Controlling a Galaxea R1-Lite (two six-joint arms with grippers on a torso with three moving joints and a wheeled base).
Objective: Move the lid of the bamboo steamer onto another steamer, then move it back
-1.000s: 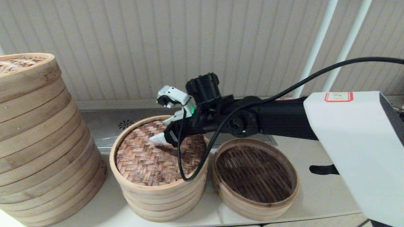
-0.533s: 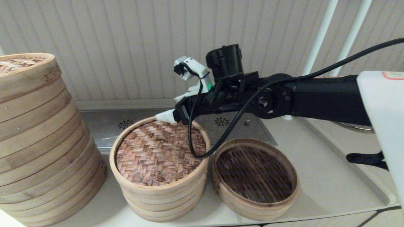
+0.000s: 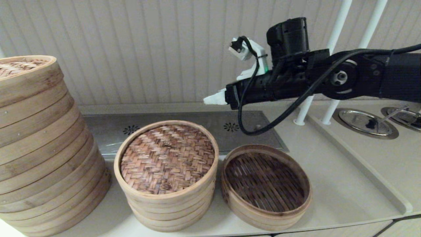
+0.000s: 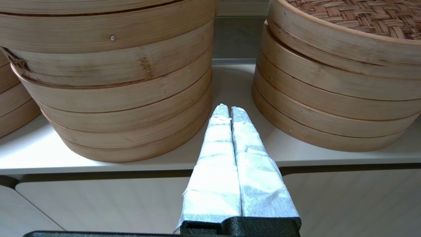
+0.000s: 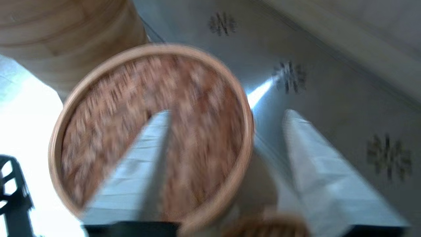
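The bamboo steamer lid (image 3: 167, 158) with its reddish-brown herringbone top rests on the mid-sized tiered steamer (image 3: 171, 210) at the centre of the counter. Just to its right stands another steamer (image 3: 266, 184), one shallow tier with a dark slatted floor and nothing in it. My right gripper (image 3: 213, 98) hangs high behind both, open and holding nothing. In the right wrist view the right gripper (image 5: 227, 113) looks down past its spread fingers at the lid (image 5: 148, 125). My left gripper (image 4: 229, 108) is parked low in front of the counter, shut and empty.
A tall steamer stack (image 3: 42, 148) with a straw-coloured lid (image 3: 16, 67) fills the left. A steel plate (image 3: 197, 121) with vent holes lies behind the steamers. White poles (image 3: 332, 59) and round metal discs (image 3: 363, 121) stand at the right back.
My right gripper has lifted off the lid and swung up and to the right, empty. The lid has stayed on the tiered steamer.
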